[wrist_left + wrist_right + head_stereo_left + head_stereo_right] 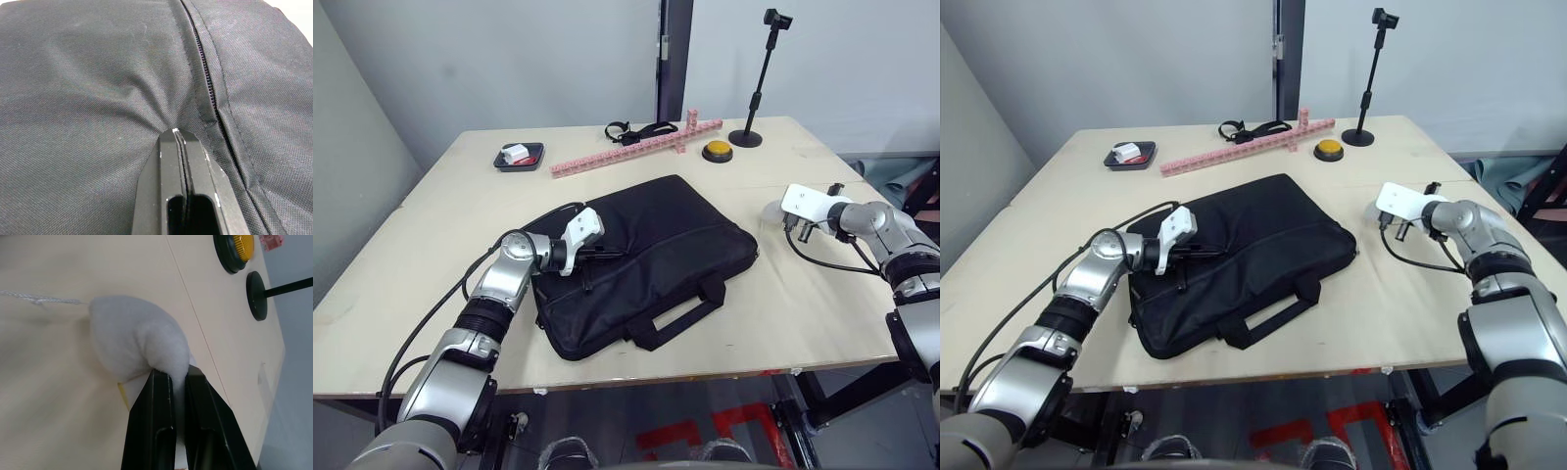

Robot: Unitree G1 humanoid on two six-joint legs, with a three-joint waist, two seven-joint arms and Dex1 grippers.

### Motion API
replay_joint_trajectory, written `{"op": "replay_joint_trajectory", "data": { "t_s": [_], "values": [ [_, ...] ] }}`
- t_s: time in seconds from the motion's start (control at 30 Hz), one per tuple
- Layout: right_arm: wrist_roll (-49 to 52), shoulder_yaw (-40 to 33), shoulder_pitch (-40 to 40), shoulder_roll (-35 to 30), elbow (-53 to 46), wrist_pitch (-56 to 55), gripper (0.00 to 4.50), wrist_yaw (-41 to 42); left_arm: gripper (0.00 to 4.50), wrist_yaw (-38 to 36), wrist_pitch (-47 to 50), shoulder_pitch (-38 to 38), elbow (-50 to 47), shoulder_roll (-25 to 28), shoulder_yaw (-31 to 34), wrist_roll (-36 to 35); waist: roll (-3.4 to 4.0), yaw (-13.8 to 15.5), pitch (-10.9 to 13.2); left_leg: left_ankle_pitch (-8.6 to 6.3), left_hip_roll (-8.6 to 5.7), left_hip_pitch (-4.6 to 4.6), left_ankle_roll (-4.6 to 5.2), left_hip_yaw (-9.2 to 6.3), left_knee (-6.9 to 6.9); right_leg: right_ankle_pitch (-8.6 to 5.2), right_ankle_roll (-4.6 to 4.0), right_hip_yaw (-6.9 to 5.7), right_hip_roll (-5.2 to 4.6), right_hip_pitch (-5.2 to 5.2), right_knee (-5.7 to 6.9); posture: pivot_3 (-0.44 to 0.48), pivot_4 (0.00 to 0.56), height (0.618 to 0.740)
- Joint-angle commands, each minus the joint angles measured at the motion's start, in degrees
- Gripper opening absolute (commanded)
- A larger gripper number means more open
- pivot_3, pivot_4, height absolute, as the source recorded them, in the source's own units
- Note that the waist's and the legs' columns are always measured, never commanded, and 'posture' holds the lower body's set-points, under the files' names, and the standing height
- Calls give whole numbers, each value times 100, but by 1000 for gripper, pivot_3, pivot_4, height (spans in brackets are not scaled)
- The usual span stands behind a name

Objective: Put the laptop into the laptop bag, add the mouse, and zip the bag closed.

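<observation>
Two arms reach over the pale worktop (440, 225) in the head views. At the centre of the frame lies the laptop bag (666, 255), flat and black, its strap handles toward the lower edge of the picture. The left gripper (599, 252) rests on the bag's upper-left part. From above its fingers are hard to read, but the left wrist view settles it: the two black fingers (168, 166) are pressed together with no gap, tips touching the fabric just beside the zipper (205, 78), which runs closed along the seam there. The cloth puckers slightly at the tips; whether they pinch anything cannot be told.

At the right of the frame, well apart from the bag, the right gripper (777, 217) hovers low at a rounded white lump (771, 210) on the worktop. The right wrist view shows what the head views cannot: the fingers (156, 406) are nearly closed, pinching the lump's fuzzy white edge between them, with a thin pale thread trailing away from it across the worktop.

Toward the top of the frame stand a yellow button (717, 151), a black stand (756, 93), a pink strip of blocks (636, 149), a small dark tray (519, 157) and a black strap (636, 130).
</observation>
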Motion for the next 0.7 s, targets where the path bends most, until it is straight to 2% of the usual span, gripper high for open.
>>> {"op": "replay_joint_trajectory", "data": {
  "t_s": [0.03,0.07,0.13,0.17,0.23,0.33,0.43,0.57,0.6,0.7],
  "values": [
    [243,-173,123,-51,-165,41,40,447,0,-9,615,586,118,64,-249,180,-3,-7,2,0,0,-1,0,1,-2,0,0,0,0,-2,-1,0,150,740],
    [308,-203,164,-81,-212,57,784,570,0,27,689,627,-57,67,-149,76,-3,-11,3,-1,1,-2,-1,2,-4,0,0,0,1,-3,-2,0,150,740],
    [438,-293,231,-141,-314,112,1380,766,0,80,922,717,-422,85,41,-137,-4,-25,9,-3,1,-12,3,5,-6,0,-1,0,1,-12,-5,0,150,740],
    [497,-325,270,-197,-388,126,1928,900,406,103,1097,778,-665,116,153,-275,-5,-30,14,-4,1,-16,6,6,-6,0,-1,0,1,-16,-8,0,150,740],
    [620,-417,316,-333,-531,162,2430,1158,650,168,1466,920,-1201,232,393,-549,-7,-43,37,6,2,-17,28,9,-6,-1,-3,0,1,-17,-12,0,150,740],
    [803,-540,343,-505,-784,311,3517,1562,1771,290,1900,1175,-1884,460,656,-816,-8,-49,52,7,5,-37,49,12,-5,-5,-10,-2,3,-35,-19,0,150,740],
    [1111,-699,163,-662,-1098,873,4493,2340,2845,574,2541,1476,-2688,726,1197,-1308,-8,-94,82,6,8,-59,54,14,-5,-6,-13,-2,8,-58,-19,0,150,740],
    [1482,-823,-137,-630,-1493,1835,4500,3151,4291,1036,3192,1945,-3446,997,1815,-1742,-20,-121,105,8,12,-94,60,15,2,-5,-15,-1,11,-103,-9,0,150,740],
    [1525,-813,-191,-611,-1570,2002,4500,3306,4474,1160,3353,2057,-3590,1021,1974,-1870,-24,-111,108,9,13,-97,60,15,4,-5,-15,-2,11,-108,-4,0,150,740],
    [1719,-816,-400,-424,-1661,2623,4500,3698,4474,1636,3943,2393,-4037,982,2574,-2345,-40,-90,118,9,16,-93,61,12,11,-5,-18,-3,13,-109,0,0,150,740]
  ]
}}
